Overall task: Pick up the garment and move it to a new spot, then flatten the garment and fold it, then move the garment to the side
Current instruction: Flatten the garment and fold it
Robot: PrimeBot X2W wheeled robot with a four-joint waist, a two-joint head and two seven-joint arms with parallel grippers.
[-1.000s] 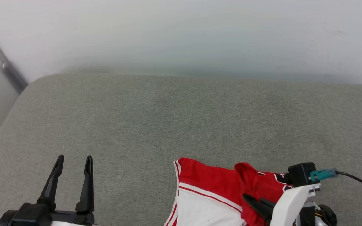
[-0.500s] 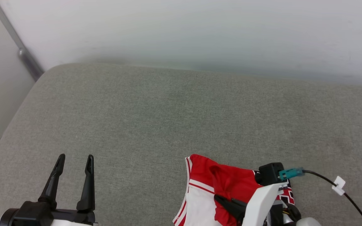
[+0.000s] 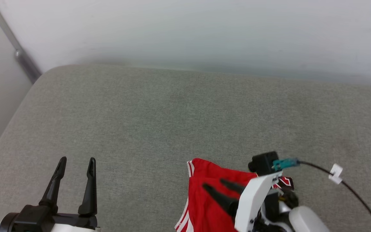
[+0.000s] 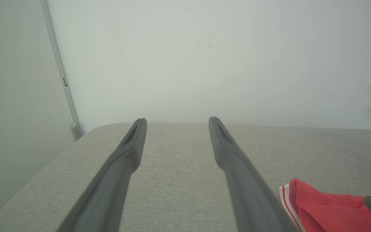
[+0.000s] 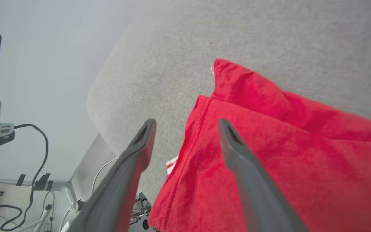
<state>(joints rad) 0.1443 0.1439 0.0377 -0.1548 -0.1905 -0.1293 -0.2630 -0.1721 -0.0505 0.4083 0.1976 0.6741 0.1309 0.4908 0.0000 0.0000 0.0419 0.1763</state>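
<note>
Near the cushion's front edge: shirt lies folded, ungripped; right gripper spread just over it, placement seemingly done. Left gripper spread, idle, well apart.

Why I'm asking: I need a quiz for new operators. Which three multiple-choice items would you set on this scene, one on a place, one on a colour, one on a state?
1. Where on the grey cushion does the shirt lie?
A. Near the front edge, on the robot's right
B. At the far left corner
C. In the middle, against the wall

2. What is the shirt's main colour?
A. Green
B. Red
C. Yellow

3. How does the right end effector stand?
A. Shut on the shirt
B. Shut, well away from the shirt
C. Open over the shirt

Answers:
1 A: the head view shows it low and right of centre.
2 B: the cloth is red, with white stripes along its edge.
3 C: its fingers stand apart above the cloth and grip none of it.
</note>
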